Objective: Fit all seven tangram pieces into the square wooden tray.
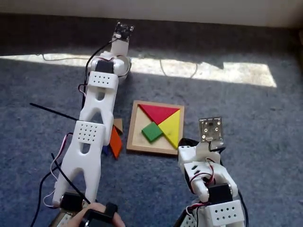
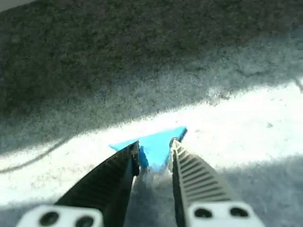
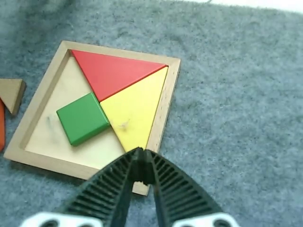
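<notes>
left fingers (image 2: 189, 175) part open around blue triangle's apex, well beyond tray (image 1: 138, 135); right fingers (image 3: 170, 189) closed, empty, over tray's near rim.

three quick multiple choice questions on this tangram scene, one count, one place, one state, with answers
1. How many pieces lie in the wooden tray?
A two
B three
C five

2. Where is the orange piece?
A inside the tray
B on the carpet beside the tray
C held in the air

3. The right pincer is:
A shut and empty
B gripping a piece
C wide open

Answers:
1 B: a red triangle, a yellow triangle and a green square sit inside it.
2 B: it lies on the carpet just off the tray's edge.
3 A: its tips meet with nothing between them.
</notes>
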You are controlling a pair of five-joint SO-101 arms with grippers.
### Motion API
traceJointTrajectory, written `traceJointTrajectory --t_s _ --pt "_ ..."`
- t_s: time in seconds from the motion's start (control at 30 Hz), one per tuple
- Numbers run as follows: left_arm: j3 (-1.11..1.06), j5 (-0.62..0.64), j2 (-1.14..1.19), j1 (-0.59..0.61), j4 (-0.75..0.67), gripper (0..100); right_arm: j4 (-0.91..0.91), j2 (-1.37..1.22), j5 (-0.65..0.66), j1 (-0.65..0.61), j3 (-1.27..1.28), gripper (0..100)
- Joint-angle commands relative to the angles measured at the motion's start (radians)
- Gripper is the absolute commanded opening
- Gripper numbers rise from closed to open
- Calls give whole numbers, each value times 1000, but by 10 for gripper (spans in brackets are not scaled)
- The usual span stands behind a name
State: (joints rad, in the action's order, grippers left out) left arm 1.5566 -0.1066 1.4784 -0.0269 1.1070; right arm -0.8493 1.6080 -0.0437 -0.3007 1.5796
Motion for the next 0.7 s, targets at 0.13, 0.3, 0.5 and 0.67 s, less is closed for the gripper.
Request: traceJointTrajectory --t_s 0.13,0.3,0.5,0.67 --pt "21 -21 -159 -10 321 115 24 13 -5 7 -7 13" --pt "22 -11 -252 2 316 115 24 13 -5 7 -7 13" --pt "12 164 -213 33 46 118 24 13 -5 7 -7 13" --pt "16 175 -101 36 -155 116 24 13 -5 7 -7 13"
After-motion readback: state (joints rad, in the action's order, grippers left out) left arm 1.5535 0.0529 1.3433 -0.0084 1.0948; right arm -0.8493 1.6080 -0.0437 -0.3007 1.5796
